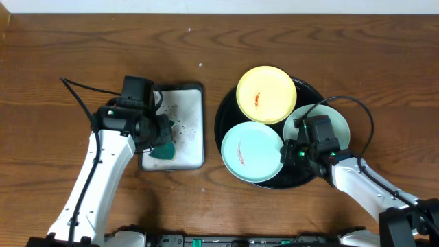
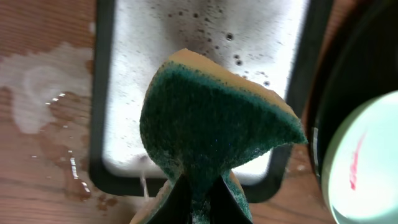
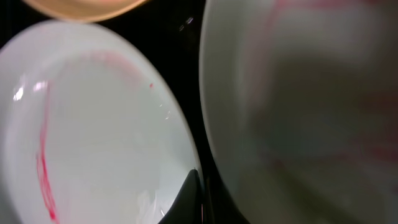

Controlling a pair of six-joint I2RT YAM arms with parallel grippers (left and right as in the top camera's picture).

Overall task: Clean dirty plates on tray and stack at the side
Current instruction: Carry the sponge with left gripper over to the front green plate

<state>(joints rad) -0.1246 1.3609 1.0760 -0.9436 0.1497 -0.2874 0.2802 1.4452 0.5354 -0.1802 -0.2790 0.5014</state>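
- Black tray (image 1: 221, 118): large, round, raised rim, dark glossy surface. Set right of centre on the wooden table (image 1: 68, 41).
- Yellow plate (image 1: 266, 94): small, round, smooth, orange-red smear near its middle. Lies at the far side of the black tray.
- Front mint plate (image 1: 252, 151): glossy, with a thin red streak. Lies at the near side of the black tray, just beside the yellow plate.
- Right mint plate (image 1: 341, 122): at the black tray's right edge, partly hidden by the arm and blurred in the wrist view.
- Grey-white tray (image 1: 186, 127): rectangular, dark rim, speckled wet surface, with a puddle (image 2: 43, 87) on the wood beside it.
- Left gripper (image 1: 162, 140): jaws nearly closed, pinching the sponge (image 2: 211, 137). Sponge rough green on its face with a tan edge, bent into a fold, over the grey-white tray.
- Right gripper (image 1: 293, 152): one dark fingertip between the two mint plates. Jaws shut; grip not discernible.
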